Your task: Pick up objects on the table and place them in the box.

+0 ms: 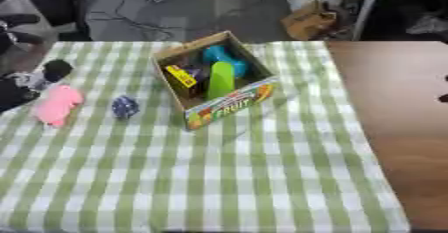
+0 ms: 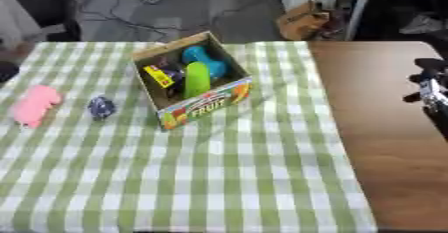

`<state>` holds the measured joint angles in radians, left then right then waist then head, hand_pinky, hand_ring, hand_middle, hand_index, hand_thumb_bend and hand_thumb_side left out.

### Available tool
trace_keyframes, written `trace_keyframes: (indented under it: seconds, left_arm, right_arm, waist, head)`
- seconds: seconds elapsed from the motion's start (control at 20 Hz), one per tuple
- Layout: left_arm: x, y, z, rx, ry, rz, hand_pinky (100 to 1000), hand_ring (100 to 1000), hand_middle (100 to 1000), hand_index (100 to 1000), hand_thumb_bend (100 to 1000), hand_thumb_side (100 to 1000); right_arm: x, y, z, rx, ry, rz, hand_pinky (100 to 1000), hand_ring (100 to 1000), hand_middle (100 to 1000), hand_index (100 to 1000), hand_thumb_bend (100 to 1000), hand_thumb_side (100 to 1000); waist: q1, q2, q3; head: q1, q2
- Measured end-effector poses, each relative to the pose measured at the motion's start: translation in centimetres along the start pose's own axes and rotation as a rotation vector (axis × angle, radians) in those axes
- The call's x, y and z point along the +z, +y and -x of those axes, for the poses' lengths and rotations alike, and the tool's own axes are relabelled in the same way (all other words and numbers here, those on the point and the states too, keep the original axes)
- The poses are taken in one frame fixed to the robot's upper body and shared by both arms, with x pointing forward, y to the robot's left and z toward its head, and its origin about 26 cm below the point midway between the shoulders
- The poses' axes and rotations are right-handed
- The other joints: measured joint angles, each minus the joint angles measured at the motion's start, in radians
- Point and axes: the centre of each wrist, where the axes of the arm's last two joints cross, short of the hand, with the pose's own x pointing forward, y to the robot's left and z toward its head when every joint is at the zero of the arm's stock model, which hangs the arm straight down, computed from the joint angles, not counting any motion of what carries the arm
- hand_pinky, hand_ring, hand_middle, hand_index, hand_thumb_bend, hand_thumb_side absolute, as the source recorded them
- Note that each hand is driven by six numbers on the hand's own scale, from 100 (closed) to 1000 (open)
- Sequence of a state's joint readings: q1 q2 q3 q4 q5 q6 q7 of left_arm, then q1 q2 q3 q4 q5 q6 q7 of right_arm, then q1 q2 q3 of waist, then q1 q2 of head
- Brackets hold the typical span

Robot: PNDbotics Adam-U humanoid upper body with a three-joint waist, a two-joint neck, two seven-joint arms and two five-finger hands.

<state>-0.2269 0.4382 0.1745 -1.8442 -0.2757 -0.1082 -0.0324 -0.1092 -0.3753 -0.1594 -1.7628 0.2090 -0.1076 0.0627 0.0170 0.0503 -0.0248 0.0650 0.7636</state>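
Probably a lab or workshop: loose cables (image 1: 131, 19) trail across a bare grey floor (image 1: 219, 7) beyond the wooden tabletop (image 2: 385, 127), where a green checked cloth (image 1: 219, 177) is spread, and a brown bag (image 1: 311, 22) sits on that floor.

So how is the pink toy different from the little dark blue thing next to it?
The pink toy is light pink, while the dark blue thing is deep blue with pale speckles. The pink toy is clearly bigger and long in shape; the dark blue thing is small and roundish. The pink toy lies nearer the cloth's left edge; the dark blue thing sits closer to the box. Both rest on the checked cloth, outside the box.
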Motion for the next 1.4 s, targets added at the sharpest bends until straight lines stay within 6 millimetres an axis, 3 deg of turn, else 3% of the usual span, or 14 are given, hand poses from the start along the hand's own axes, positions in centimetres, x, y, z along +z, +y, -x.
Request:
trace_keyframes:
  seconds: [0.25,0.55,1.0,1.4]
  left_arm:
    - [-2.5,0.2,0.5,-0.249,0.090,0.204,656,775,918,914,1000,557]
    - [-4.7,-0.8,2.3,-0.448,0.195,0.466,654,772,918,918,1000,590]
    - [-6.5,-3.4,6.9,-0.514,0.350,0.818,618,731,904,901,1000,585]
    - [-6.3,-4.4,9.8,-0.547,0.452,0.855,595,693,885,885,1000,551]
  right_arm:
    - [0.1,0.0,0.0,0.000,0.002,-0.001,601,759,809,822,100,728]
    - [0.1,0.0,0.0,0.000,0.001,-0.002,601,759,809,822,100,728]
    - [0.1,0.2,0.0,-0.001,0.001,-0.010,601,759,809,822,100,729]
    - [0.1,0.2,0.0,-0.001,0.001,-0.011,601,759,809,821,100,729]
  waist:
    - [0.000,0.000,-0.009]
    - [0.000,0.000,-0.015]
    - [0.000,0.000,-0.016]
    - [0.000,0.000,-0.015]
  head:
    - [0.001,0.000]
    - [0.005,0.000]
    - [0.007,0.001]
    - [0.009,0.005]
